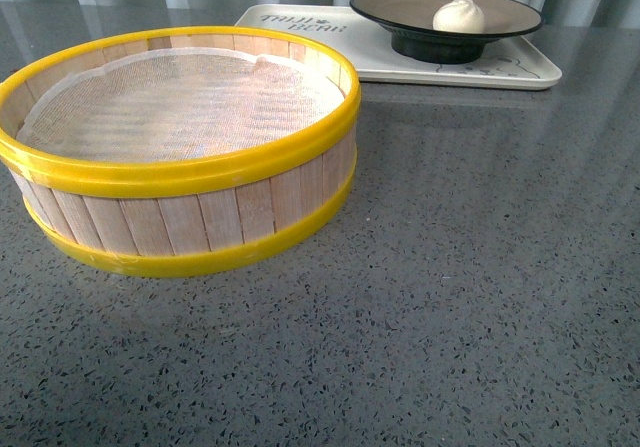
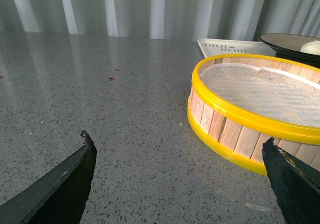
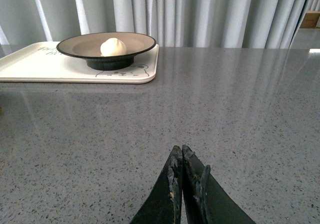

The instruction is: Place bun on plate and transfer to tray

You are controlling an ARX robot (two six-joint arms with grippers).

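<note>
The white bun [image 1: 458, 15] rests inside the black-rimmed plate [image 1: 395, 7], and the plate stands on the cream tray [image 1: 520, 65] at the far right of the table. The right wrist view shows the same bun [image 3: 113, 47], plate [image 3: 80, 47] and tray [image 3: 35, 66] well ahead of my right gripper [image 3: 181, 151], which is shut with nothing in it, low over bare tabletop. My left gripper [image 2: 177, 141] is open and holds nothing, beside the steamer basket; plate [image 2: 285, 39] and bun [image 2: 312, 46] show at that view's edge. Neither gripper appears in the front view.
A yellow-rimmed wooden steamer basket [image 1: 190, 217] lined with white mesh stands at the front left, close to the tray [image 2: 225, 47]. In the left wrist view the basket [image 2: 230, 129] sits just by one fingertip [image 2: 280, 169]. Grey speckled tabletop spreads around, with curtains behind.
</note>
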